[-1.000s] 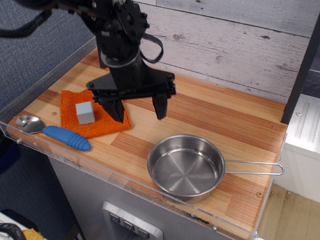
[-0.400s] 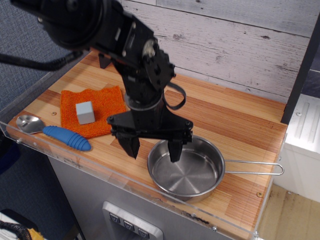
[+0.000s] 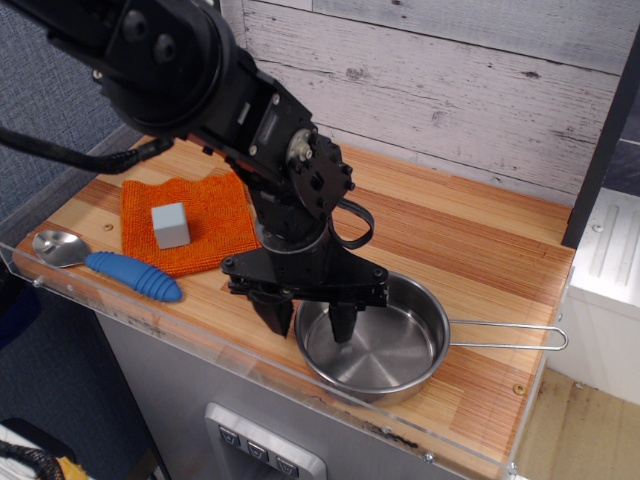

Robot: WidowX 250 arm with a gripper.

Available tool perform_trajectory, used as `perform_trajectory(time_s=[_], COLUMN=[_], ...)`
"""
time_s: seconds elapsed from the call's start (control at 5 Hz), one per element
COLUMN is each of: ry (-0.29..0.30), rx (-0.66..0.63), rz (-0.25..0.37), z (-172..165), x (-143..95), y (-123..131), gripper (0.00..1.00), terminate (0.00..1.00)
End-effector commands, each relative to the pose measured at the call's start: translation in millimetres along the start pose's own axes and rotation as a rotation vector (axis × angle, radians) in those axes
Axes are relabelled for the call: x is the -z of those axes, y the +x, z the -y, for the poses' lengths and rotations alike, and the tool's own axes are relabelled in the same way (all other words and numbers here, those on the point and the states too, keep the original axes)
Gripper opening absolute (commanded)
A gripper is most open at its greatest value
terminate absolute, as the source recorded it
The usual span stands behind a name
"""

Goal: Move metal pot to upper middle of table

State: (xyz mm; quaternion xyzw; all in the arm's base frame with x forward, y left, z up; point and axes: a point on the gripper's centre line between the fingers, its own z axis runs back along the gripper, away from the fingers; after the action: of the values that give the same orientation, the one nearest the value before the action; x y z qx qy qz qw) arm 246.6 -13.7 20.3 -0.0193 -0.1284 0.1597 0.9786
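Shiny round steel metal pot [image 3: 385, 345], one; black gripper [image 3: 308, 322] spread wide, straddling its left rim; one plank table [image 3: 470, 250].

single high front view, perhaps angled, over table [image 3: 480, 250]

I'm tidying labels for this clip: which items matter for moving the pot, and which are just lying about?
Job: metal pot; tool, open, straddling its left rim; table.
Lying about: orange cloth; grey block on it; blue-handled spoon.
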Motion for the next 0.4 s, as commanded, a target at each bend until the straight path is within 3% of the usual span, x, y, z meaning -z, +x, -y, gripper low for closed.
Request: perform_trajectory(time_s=[0.0,0.2], ry=[0.011,0.005], rx=[0.020,0.022], rz=[0.026,0.022], z=[-3.2,-4.8], x=[-5.8,-5.7], y=[-1.8,-2.8], gripper=[0.00,0.00], terminate=[0.00,0.00])
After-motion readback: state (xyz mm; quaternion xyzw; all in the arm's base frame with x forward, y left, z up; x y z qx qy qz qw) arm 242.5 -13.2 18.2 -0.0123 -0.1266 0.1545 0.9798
